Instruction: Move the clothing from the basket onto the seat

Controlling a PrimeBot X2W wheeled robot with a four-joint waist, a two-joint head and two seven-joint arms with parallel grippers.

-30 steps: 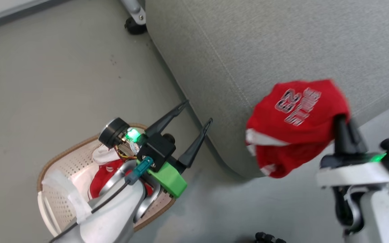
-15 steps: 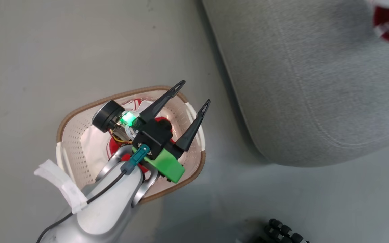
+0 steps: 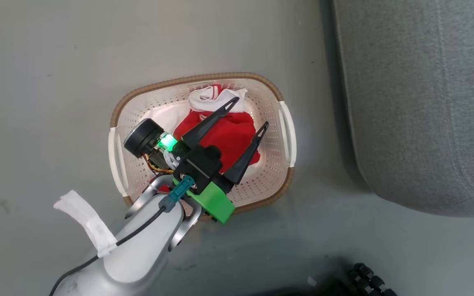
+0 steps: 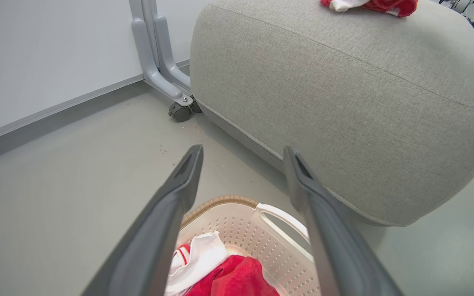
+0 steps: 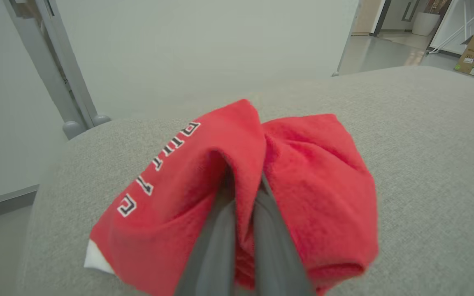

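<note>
On the right gripper (image 5: pixel 243 181), fingers clamp the lettered garment (image 5: pixel 204 164), which rests on the seat (image 5: pixel 426 123) beneath the tips: placement step in hand; release appears due next. On the left gripper (image 3: pixel 252 111), fingers stand apart above the red clothing (image 3: pixel 224 131) in the basket (image 3: pixel 204 78), ready for descent

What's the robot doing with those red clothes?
It is moving laundry. Its right claw is pinched shut on a red jersey that lies on the big grey seat. Its left claw hangs open over the basket on the floor, where more red and white clothing waits to be moved.
</note>
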